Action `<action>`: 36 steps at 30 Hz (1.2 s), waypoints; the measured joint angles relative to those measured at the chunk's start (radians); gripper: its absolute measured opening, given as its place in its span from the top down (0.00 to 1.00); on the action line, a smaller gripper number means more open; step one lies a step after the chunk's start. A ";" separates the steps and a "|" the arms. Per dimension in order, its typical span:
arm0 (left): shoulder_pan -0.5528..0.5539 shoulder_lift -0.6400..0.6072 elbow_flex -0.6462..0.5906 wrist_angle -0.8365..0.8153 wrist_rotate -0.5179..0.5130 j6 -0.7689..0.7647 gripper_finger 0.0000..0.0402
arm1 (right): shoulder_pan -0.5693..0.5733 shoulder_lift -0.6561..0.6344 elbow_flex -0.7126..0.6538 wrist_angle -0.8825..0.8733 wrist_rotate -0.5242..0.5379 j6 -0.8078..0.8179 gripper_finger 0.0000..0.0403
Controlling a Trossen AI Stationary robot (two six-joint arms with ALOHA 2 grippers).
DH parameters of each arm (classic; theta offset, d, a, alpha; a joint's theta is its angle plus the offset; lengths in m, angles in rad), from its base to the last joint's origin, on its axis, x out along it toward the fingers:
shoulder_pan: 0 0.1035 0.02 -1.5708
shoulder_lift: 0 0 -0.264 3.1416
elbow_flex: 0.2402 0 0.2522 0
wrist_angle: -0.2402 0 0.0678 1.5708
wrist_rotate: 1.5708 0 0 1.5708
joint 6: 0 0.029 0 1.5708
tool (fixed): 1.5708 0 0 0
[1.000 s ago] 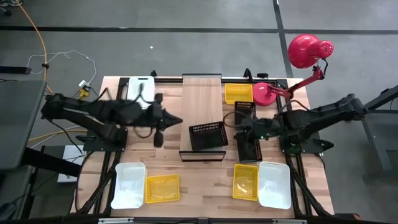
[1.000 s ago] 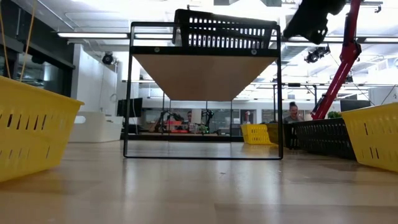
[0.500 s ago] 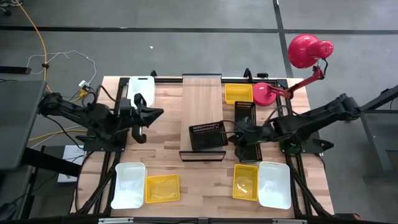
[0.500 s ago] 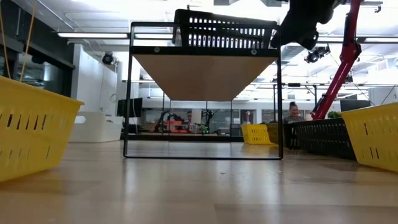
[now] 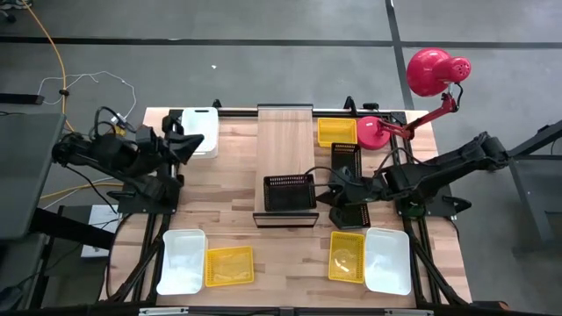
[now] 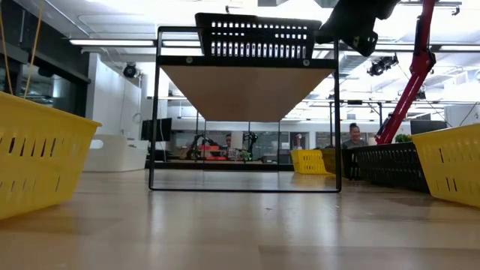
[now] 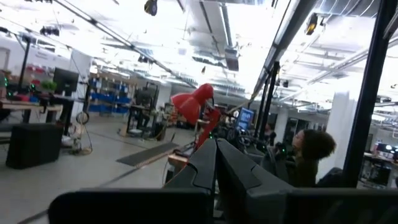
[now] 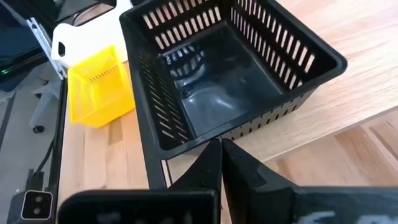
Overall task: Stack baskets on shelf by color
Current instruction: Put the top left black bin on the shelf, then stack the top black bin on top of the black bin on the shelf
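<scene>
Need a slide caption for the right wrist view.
Right pincer, shut, at the rim of a black basket on the shelf; a yellow basket on the table below.

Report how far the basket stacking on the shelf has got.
Done: one black basket sits on the shelf. In hand: the right gripper, shut, is at that basket's side, holding nothing. The left gripper, shut, waits near the far white basket. Left: the white, yellow and other black baskets lie on the tabletop, so stacking has barely begun.
</scene>
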 joint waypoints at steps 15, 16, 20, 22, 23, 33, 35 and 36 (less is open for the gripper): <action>0.000 -0.005 0.000 -0.138 0.018 -0.089 1.00 | -0.131 -0.095 0.113 -0.665 0.143 0.450 0.97; 0.000 -0.004 0.000 -0.138 0.019 -0.098 1.00 | -0.143 -0.095 0.094 -0.682 0.125 0.472 0.95; 0.000 -0.004 0.000 -0.138 0.018 -0.104 1.00 | -0.202 -0.110 -0.012 -0.686 0.094 0.610 0.79; 0.000 -0.004 0.000 -0.137 0.018 -0.106 1.00 | -0.234 -0.115 -0.078 -0.651 0.088 0.677 0.69; 0.000 -0.004 0.000 -0.135 0.018 -0.106 1.00 | -0.252 -0.118 -0.110 -0.623 0.090 0.692 0.64; 0.000 -0.004 0.000 -0.118 0.006 -0.142 1.00 | -0.504 -0.092 -0.280 -0.412 0.163 0.736 0.41; 0.000 -0.003 0.000 -0.119 0.006 -0.165 1.00 | -0.538 -0.086 -0.293 -0.391 0.173 0.730 0.42; 0.000 -0.002 0.000 -0.119 0.006 -0.174 1.00 | -0.551 -0.084 -0.298 -0.379 0.175 0.716 0.42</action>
